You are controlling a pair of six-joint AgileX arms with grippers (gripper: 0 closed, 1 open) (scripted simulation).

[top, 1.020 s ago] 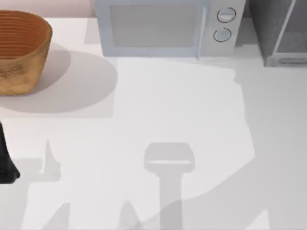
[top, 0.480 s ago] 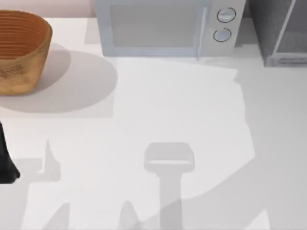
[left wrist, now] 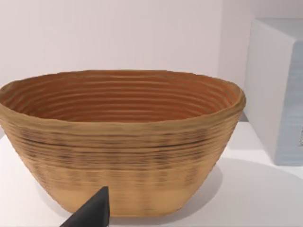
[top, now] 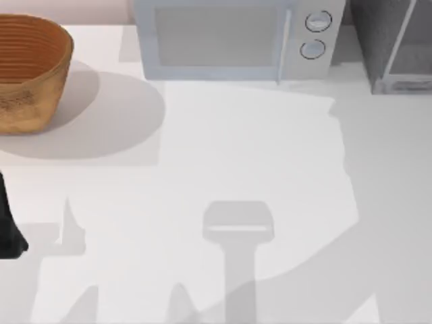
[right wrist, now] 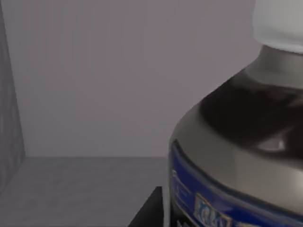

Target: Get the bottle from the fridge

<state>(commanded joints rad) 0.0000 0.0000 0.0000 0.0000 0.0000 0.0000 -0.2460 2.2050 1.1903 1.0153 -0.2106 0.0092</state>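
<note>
Top view takes in one basket (top: 27,71) at the table's (top: 223,155) far left, one white microwave (top: 233,37) with two round dials at the middle of the back edge, and one fridge (top: 395,44) at the far right corner, cut off by the frame so that just its speckled side and part of its light grey door frame can be seen. At the left edge, near the front, a black sliver of the left arm (top: 8,226) pokes in; I cannot tell how its claw stands. From the left wrist the basket (left wrist: 123,142) stands close and upright, nothing in it as far as its inner wall can be seen, with the microwave's side (left wrist: 279,90) just beside it and one dark fingertip (left wrist: 92,213) low in front.

From the right wrist, one bottle (right wrist: 236,156) looms very near, cropped: white cap, clear neck, blue band. It stands on the grey floor inside the fridge (right wrist: 71,184), a plain back wall behind it. A black finger (right wrist: 150,210) of the right gripper sits just beside the bottle's blue band; whether the claw grips it I cannot tell.
</note>
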